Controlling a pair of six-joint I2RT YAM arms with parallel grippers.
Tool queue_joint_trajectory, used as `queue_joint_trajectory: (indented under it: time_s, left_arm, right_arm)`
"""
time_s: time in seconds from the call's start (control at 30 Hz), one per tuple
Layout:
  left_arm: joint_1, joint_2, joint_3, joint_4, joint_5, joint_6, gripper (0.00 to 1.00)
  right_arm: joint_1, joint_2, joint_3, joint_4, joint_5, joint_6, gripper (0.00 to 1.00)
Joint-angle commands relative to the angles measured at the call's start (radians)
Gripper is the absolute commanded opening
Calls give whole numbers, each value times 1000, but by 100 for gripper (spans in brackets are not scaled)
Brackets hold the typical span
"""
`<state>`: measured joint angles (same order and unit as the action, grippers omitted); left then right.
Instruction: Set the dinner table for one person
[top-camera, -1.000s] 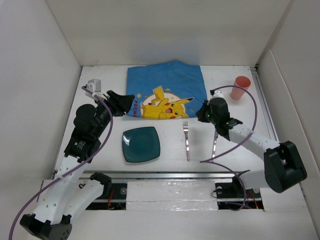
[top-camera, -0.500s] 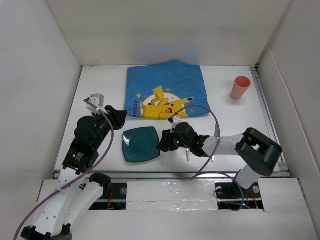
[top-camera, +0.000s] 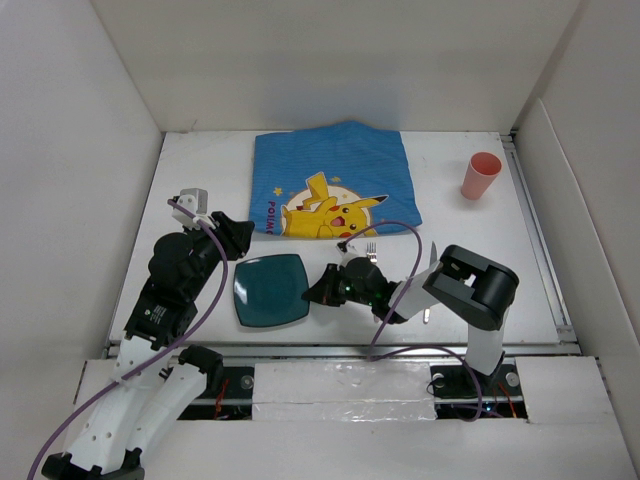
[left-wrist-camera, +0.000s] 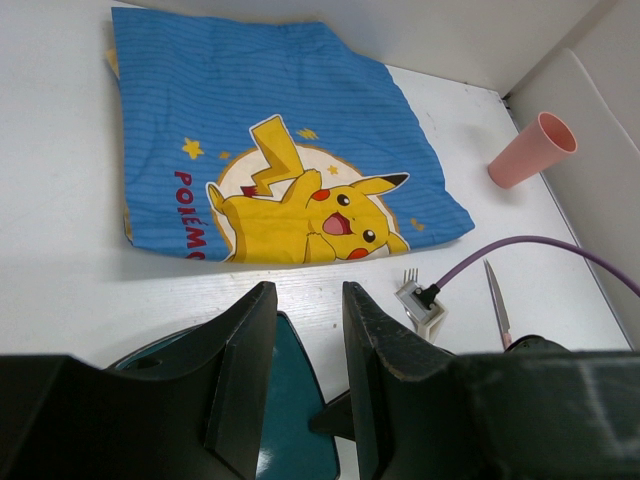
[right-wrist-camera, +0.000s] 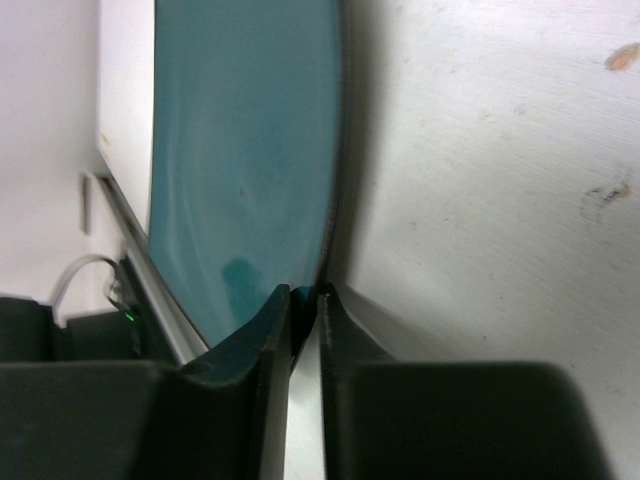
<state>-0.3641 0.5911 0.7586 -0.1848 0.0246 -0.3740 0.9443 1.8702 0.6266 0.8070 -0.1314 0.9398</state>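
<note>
- One matte white tabletop (top-camera: 200, 175) fills the pen between the white wall panels (top-camera: 80, 150); every item sits on it.
- The teal square plate (top-camera: 270, 290) lies flat left of centre, just in front of the Pokémon cloth (top-camera: 335, 185) and not on it.
- Right hand (top-camera: 318, 292) is low at the plate's right edge. The wrist view shows its fingers (right-wrist-camera: 270, 340) pinched on the rim, with almost no gap.
- Left hand (left-wrist-camera: 305, 295) hangs over the plate's far-left corner with its fingers apart, holding nothing.
- Step, as I read it: positioning the plate, with the cutlery and cup to follow.
- Next move probably calls for a flat slide or a shallow lift. The thin rim grip looks likely to tip the plate if it is raised fast.
- The fork (left-wrist-camera: 410, 275) is mostly under the right arm and the knife (left-wrist-camera: 497, 300) is just beyond it, so watch the forearm sweeping them.
- The pink cup (top-camera: 481, 175) stands well apart at far right.
- Edges: the front rail (top-camera: 340, 350) is near the plate's near side and the left arm crowds its far-left corner.
- Open room: bare strips left of the plate and between the cloth and the cup.
</note>
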Motion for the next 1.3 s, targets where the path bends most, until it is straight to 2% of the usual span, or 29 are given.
queue_joint_trajectory:
  time_s: [0.0,0.2,0.4,0.47,0.63,0.73,0.93,1.1,1.27]
  left_arm:
    - [4,-11,8,21,-12,15,30]
    - [4,-19,13,15,-14,15,30]
    - [4,-27,19,8,-60,9,30]
    - [4,-36,19,7,-66,7,30]
    - [4,-47,21,5,-87,4,31]
    - [4,-63,16,5,-87,3,31]
    - [4,-66,15,10,-83,3,31]
    - [4,-73,10,8,-77,4,31]
    - [4,-70,10,10,-80,6,31]
  right_arm:
    - [13,21,-24,98,1,31,2]
    - [13,-83,-50,127,-4,33,0]
    - [-70,-255,-33,224,-145,91,0]
    - [-137,-351,20,152,-186,74,0]
    - [-242,-391,137,89,-221,62,0]
    - [-338,-373,206,89,-235,77,0]
    - [-492,-267,415,-64,-229,27,0]
    - [-598,-59,669,-241,-362,-41,0]
    - [-657,49,728,-249,-396,-24,0]
